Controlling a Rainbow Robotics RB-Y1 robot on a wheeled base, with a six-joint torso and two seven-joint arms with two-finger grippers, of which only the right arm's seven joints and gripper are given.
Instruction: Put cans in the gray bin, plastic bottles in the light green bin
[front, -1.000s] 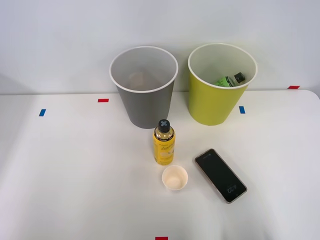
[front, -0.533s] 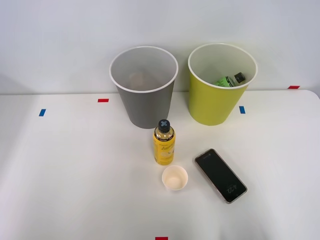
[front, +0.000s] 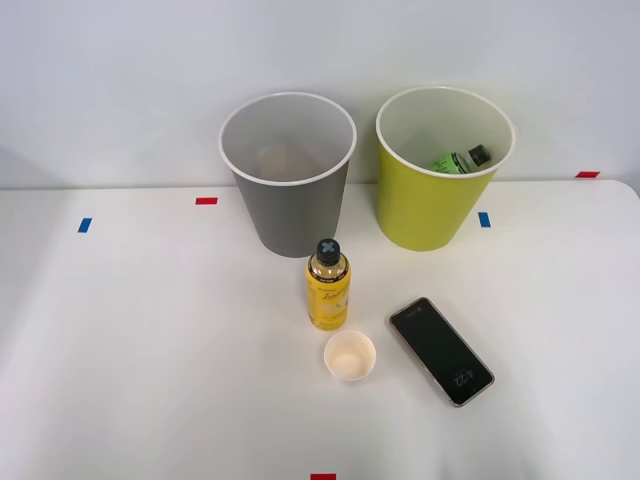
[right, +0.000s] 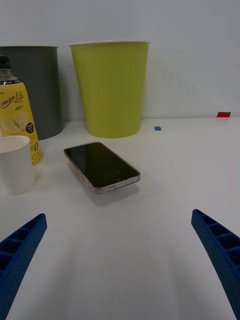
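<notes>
The gray bin (front: 288, 175) (right: 31, 90) stands at the back of the table, with the light green bin (front: 440, 175) (right: 110, 87) to its right. A green-labelled plastic bottle (front: 458, 160) lies inside the light green bin. In front of the gray bin a yellow-labelled plastic bottle (front: 328, 284) (right: 16, 120) stands upright. My right gripper (right: 120, 272) is open, low over the table, with nothing between its blue fingers (right: 20, 250). It looks across a phone toward the bins. No can is in view.
A small cream paper cup (front: 350, 356) (right: 15, 163) stands just in front of the yellow bottle. A dark phone (front: 441, 350) (right: 101, 166) lies flat to the cup's right. Red and blue tape marks (front: 206, 201) dot the white table (front: 150, 350).
</notes>
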